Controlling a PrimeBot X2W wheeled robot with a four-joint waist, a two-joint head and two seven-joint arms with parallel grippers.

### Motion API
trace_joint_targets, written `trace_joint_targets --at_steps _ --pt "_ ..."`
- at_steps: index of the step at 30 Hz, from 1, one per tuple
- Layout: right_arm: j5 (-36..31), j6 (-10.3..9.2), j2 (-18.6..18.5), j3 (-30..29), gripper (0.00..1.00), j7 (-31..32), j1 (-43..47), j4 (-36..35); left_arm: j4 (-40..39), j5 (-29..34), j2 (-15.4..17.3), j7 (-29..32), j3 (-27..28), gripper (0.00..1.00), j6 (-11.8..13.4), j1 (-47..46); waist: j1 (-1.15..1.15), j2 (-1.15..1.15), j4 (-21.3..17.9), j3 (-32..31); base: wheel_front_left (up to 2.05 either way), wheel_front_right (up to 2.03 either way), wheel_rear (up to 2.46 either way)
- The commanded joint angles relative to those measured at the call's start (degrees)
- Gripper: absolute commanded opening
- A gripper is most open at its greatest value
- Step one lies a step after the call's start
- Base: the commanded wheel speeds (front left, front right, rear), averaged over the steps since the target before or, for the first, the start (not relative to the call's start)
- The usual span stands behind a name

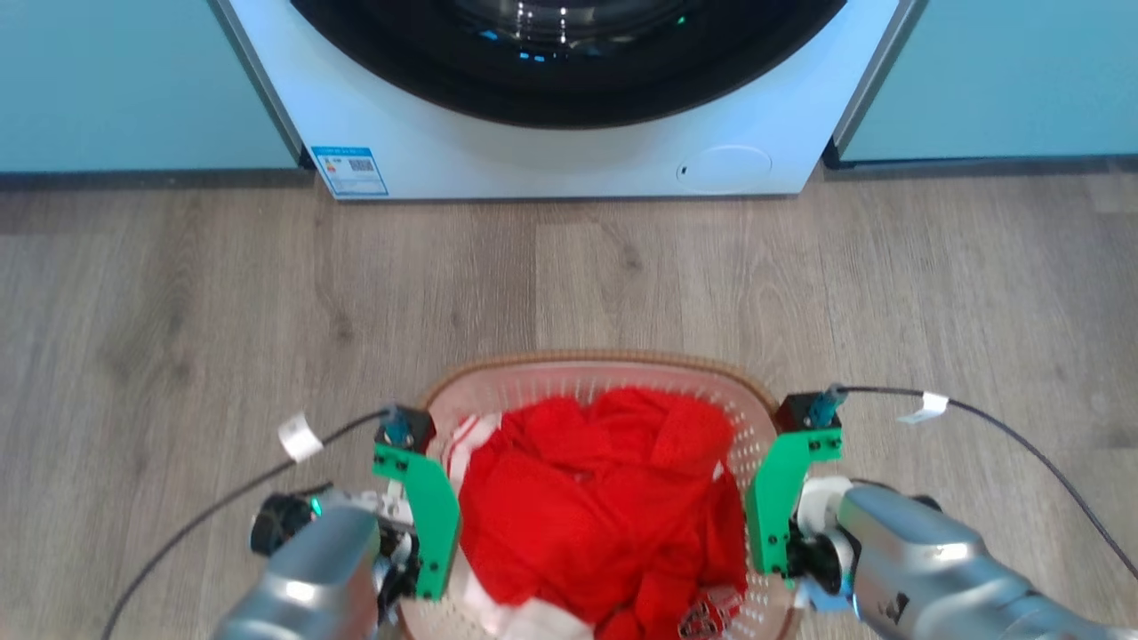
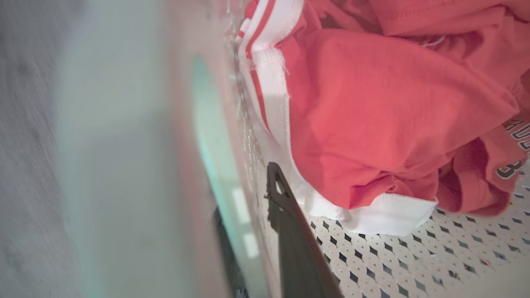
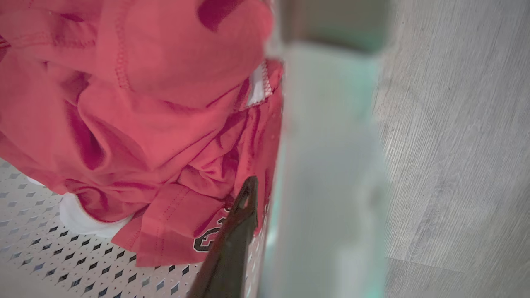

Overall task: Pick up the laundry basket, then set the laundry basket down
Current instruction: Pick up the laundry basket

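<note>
Head view: the laundry basket (image 1: 587, 360), full of red clothes (image 1: 605, 507), is low in the middle before the washing machine (image 1: 569, 160). My left gripper (image 1: 425, 533) and right gripper (image 1: 773, 520) sit at its side walls. The machine's blue label (image 1: 349, 171) is too small to read.

Left wrist view: my two fingers (image 2: 298, 252) pinch the perforated wall. A dark "3" shows on the cloth.

Right wrist view: one finger (image 3: 232, 248) lies inside against the wall and the other is hidden, so I cannot tell whether it clamps. If it is loose, the basket could tilt and spill.
</note>
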Motion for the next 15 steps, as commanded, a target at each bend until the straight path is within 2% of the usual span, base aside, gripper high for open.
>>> trace_joint_targets --at_steps 1,15 --pt "-0.1 0.42 0.5 0.8 0.00 0.2 -0.4 -1.3 -1.2 0.5 1.1 1.3 -1.6 0.00 -0.5 0.7 0.01 0.00 0.0 -0.8 0.00 0.00 0.00" --pt "2.6 0.42 0.2 2.2 0.00 9.1 -2.8 -2.1 -7.6 -8.8 3.7 14.0 -11.5 0.00 -0.5 -2.0 0.01 0.00 -0.2 -1.7 0.00 0.00 0.00"
